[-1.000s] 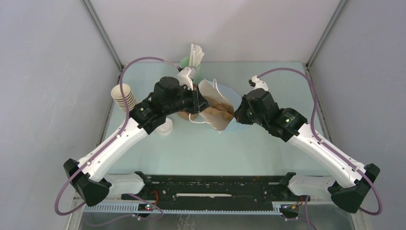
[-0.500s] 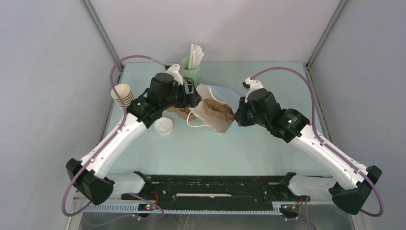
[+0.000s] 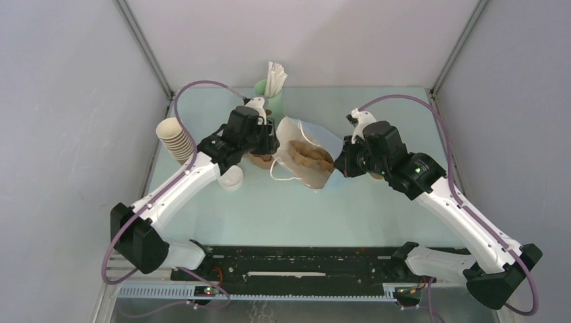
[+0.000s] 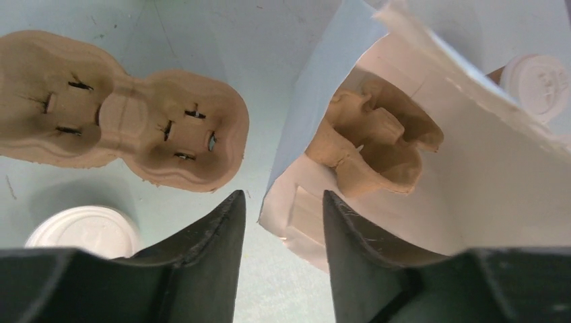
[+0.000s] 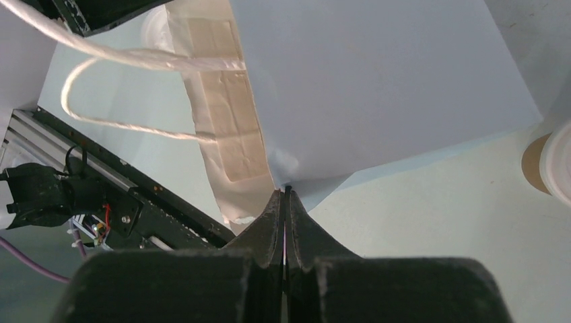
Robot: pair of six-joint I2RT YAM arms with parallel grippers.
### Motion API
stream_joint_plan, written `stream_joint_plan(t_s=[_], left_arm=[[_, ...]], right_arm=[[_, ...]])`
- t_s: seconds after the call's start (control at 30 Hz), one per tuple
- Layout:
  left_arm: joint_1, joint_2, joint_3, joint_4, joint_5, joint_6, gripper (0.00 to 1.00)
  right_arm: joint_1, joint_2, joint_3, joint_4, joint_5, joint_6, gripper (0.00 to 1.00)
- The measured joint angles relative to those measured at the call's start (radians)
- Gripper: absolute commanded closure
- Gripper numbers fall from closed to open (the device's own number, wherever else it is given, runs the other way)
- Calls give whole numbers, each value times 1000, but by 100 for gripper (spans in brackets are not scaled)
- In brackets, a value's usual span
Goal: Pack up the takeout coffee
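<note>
The takeout coffee [image 5: 549, 161] stands near the right claw [image 5: 284, 193] pinching the bag [image 5: 377, 81].

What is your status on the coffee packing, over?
Left gripper open, empty, at bag mouth. Right gripper shut on bag edge. Takeout coffee on table, outside bag. Pulp carrier inside bag.

takeout coffee [image 5: 543, 163], brown, white lid [image 5: 561, 168], just beside bag [image 5: 377, 81]

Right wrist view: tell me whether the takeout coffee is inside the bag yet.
No, the takeout coffee stands on the table outside the bag, at the frame's edge.
</note>
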Motion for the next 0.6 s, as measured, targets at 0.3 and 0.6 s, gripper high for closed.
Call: stream_joint_plan(t_s=[0.3,0.6], left_arm=[[-3,46,0,38,12,26,91],[-43,46,-1,68,-1,46,100]], right_arm=[[-13,-13,-9,-21,-44,-41,83],[-7,-76,-1,-95,-52,-60,37]])
